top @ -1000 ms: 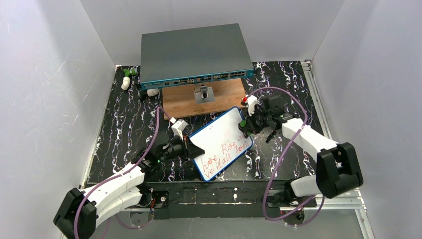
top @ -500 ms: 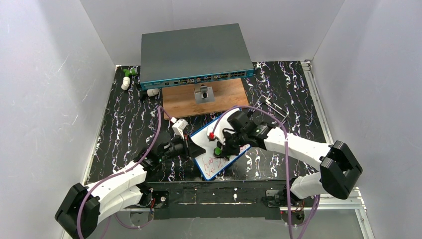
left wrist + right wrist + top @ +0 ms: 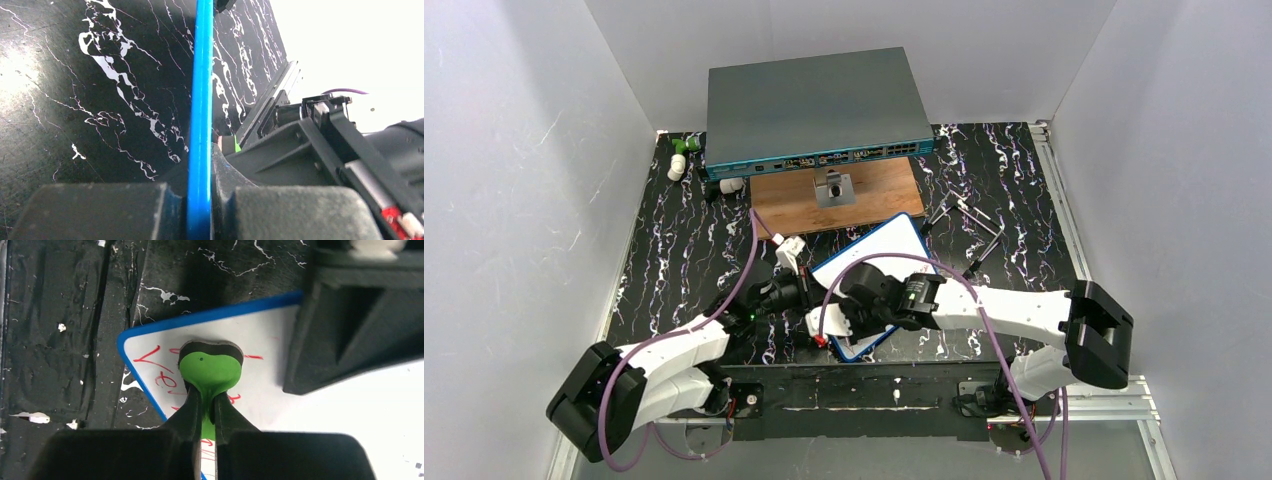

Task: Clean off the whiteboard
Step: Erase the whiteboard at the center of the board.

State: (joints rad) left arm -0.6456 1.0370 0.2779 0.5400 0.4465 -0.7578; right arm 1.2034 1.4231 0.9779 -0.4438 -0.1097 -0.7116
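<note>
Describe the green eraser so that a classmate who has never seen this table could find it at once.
Find the grey box at the back; in front of it, past the wooden board, lies the blue-framed whiteboard. At its near corner the right end effector pinches the eraser. It is a rounded, bright green pad edged in black, sitting among red writing.

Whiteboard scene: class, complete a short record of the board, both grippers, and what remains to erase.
whiteboard: blue frame, far part looks clean
left gripper: shut on the whiteboard's edge
right gripper: shut on green eraser, pressed to the board
left to erase: red writing by the corner beside the eraser
</note>
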